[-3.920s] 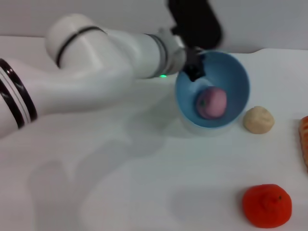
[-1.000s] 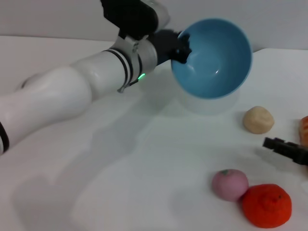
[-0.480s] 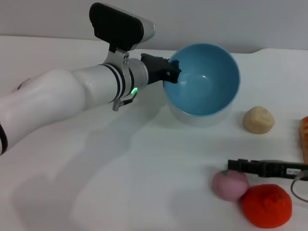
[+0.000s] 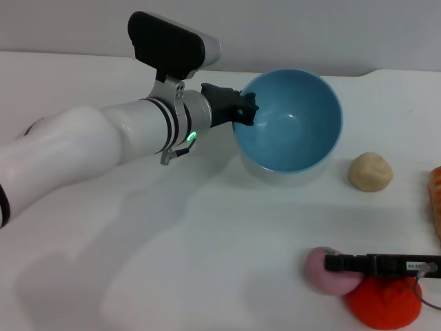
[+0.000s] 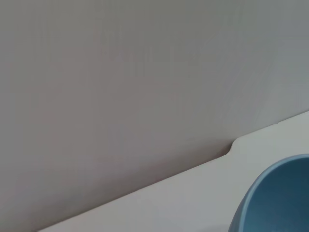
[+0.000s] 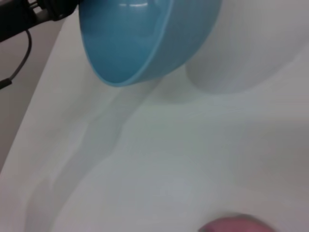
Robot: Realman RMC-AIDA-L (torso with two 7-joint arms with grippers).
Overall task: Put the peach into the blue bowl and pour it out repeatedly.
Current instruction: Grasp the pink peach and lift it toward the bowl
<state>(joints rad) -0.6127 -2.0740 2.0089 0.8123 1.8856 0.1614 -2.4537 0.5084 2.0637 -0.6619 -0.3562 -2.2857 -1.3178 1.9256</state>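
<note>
**At the near right of the counter, the right pincer reaches the poured-out peach**

At the near right of the counter [image 4: 207,262], the peach [image 4: 322,270] lies outside the bowl, touching the orange-red fruit [image 4: 382,305] on its right. A second ago the right pincer [image 4: 335,263] was only entering from the right edge, beside the pale beige ball [image 4: 371,171]; half a second ago its dark tip was just above the peach. Now it has dropped nearer and crosses the peach's right half and the top of the orange-red fruit. Whether its fingers are spread or pressed together I cannot tell from these views. The right wrist view shows just a pink sliver of the peach at its edge.

Farther back, the left pincer [image 4: 241,110] is pinching the left rim of the blue bowl [image 4: 293,124]. Four seconds ago the bowl was tipped with the peach inside; a second ago it was raised and empty, mouth facing the near side. Since then it has come down and levelled, though its mouth is still somewhat tilted toward the near side.

My reading is that one pour is finished and the next round is starting: the bowl is being readied while the right arm goes to pick the peach up. The fruit pressed against it may crowd the grasp.
</note>
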